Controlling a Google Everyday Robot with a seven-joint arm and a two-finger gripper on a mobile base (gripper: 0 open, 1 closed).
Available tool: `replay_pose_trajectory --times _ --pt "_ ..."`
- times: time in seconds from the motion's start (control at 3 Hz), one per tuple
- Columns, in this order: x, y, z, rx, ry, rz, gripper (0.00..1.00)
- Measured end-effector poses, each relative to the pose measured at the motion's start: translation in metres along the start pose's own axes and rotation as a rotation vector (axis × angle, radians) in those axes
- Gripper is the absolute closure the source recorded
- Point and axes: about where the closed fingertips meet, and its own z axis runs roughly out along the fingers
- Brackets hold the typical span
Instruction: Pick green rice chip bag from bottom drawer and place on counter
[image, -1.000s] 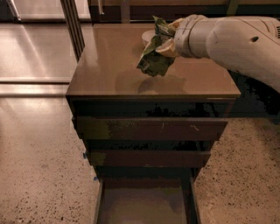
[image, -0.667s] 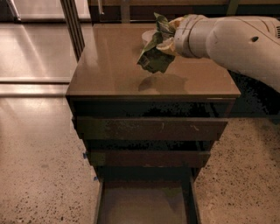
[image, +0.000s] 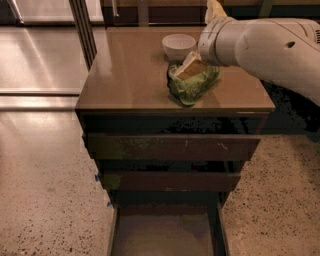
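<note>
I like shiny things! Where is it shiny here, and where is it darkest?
Camera view: the counter gleams palely and the floor behind shows bright streaks; darkest are the gaps between the drawers; the gripper is at the bag on the counter, a dark shadow edging the bag.

The green rice chip bag (image: 192, 84) lies on the counter (image: 130, 75), gripper (image: 191, 62) seemingly touching it.

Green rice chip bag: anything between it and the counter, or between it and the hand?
Nothing visible. The green rice chip bag lies on the counter, with the hand right at its upper edge. The white bowl sits behind it, out of the way.
</note>
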Motion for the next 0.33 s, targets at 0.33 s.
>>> replay_pose_trajectory --times 0.33 --pt "0.0000 0.0000 0.0000 0.000 0.000 0.000 0.00"
